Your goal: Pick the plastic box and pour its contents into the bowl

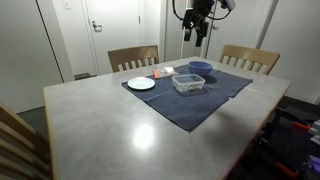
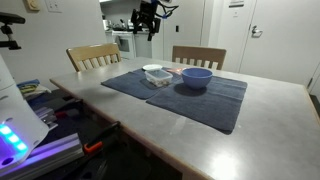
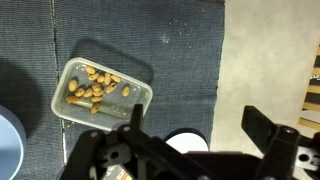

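Observation:
The clear plastic box [image 1: 188, 83] sits on a dark blue cloth [image 1: 180, 105], next to the deep-blue bowl [image 1: 200, 68]. Both show in the other exterior view too, the box [image 2: 156, 74] and the bowl [image 2: 195, 77]. In the wrist view the box [image 3: 100, 92] holds several brown pieces, and the bowl's edge [image 3: 8, 140] shows at the left. My gripper [image 1: 194, 33] hangs high above the box, open and empty. It also shows in the exterior view [image 2: 146, 25] and the wrist view [image 3: 195, 128].
A white plate [image 1: 141, 84] lies on the cloth's corner and shows in the wrist view [image 3: 186, 143]. An orange-and-white packet [image 1: 163, 72] lies behind the box. Wooden chairs [image 1: 133, 57] stand at the table's far side. The grey table [image 1: 100, 130] extends around the cloth.

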Available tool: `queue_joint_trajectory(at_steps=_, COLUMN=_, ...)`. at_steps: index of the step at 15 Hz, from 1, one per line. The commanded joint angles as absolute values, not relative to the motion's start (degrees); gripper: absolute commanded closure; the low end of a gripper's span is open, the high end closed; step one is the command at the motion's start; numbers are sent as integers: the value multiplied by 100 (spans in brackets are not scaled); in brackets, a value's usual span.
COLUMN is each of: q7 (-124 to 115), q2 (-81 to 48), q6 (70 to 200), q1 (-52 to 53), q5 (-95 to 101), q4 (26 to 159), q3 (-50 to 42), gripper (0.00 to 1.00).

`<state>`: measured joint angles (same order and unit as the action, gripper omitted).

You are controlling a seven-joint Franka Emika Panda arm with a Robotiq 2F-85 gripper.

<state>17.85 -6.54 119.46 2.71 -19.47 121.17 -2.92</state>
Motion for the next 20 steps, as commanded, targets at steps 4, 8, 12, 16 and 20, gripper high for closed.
queue_joint_trajectory(at_steps=4, q7=1782, q2=-768, q6=11961, q1=91, q5=-1956, q4=12041, q3=-121, gripper=0)
queue_joint_trajectory(at_steps=8, q7=970, q2=-1177, q6=11517, q1=202, q5=-1480, q4=11456, q3=-49, gripper=0)
queue_joint_trajectory(at_steps=12, q7=304, q2=-1632, q6=11267, q1=271, q5=-1029, q4=10930, q3=70, gripper=0)
queue_joint_trajectory(at_steps=16, q7=-110, q2=-2095, q6=11150, q1=317, q5=-823, q4=10471, q3=126, gripper=0)
queue_joint_trajectory(at_steps=20, q7=-324, q2=-2512, q6=11210, q1=357, q5=-797, q4=10152, q3=163, gripper=0)
